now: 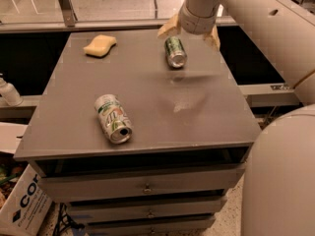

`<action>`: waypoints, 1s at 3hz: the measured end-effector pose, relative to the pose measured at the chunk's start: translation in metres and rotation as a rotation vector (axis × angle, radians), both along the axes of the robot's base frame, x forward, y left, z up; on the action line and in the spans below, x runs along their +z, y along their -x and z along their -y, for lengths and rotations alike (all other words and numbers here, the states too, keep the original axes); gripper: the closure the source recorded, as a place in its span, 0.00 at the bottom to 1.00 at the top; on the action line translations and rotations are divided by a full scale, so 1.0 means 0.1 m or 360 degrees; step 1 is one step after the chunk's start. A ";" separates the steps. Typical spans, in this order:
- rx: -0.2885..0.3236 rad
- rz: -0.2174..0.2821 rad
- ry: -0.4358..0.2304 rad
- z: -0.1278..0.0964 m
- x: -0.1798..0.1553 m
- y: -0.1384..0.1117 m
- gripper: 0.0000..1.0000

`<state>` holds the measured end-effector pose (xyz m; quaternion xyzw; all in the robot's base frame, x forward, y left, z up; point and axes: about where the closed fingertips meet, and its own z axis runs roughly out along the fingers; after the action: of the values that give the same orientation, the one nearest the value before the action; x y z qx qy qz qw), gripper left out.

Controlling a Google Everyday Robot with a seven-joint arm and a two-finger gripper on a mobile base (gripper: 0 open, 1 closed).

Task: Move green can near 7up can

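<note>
The green can [174, 51] lies on its side at the back right of the grey cabinet top [142, 97], its silver end toward me. The 7up can [112, 118], white with green lettering and a red spot, lies on its side near the front left, open end toward me. My gripper [189, 30] hangs at the far edge, just behind and above the green can. Its two tan fingers [167, 26] are spread wide on either side of the wrist, holding nothing.
A yellow sponge [100, 45] lies at the back left of the top. A white bottle [8, 92] stands on a ledge to the left. A cardboard box [19, 205] sits on the floor at lower left. My white arm fills the right side.
</note>
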<state>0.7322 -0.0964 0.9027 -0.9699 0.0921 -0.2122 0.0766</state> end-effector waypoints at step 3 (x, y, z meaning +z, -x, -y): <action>0.0339 0.0185 0.0234 -0.03 -0.43 -0.27 0.00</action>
<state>0.7589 -0.0937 0.8595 -0.9632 -0.0319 -0.2648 0.0325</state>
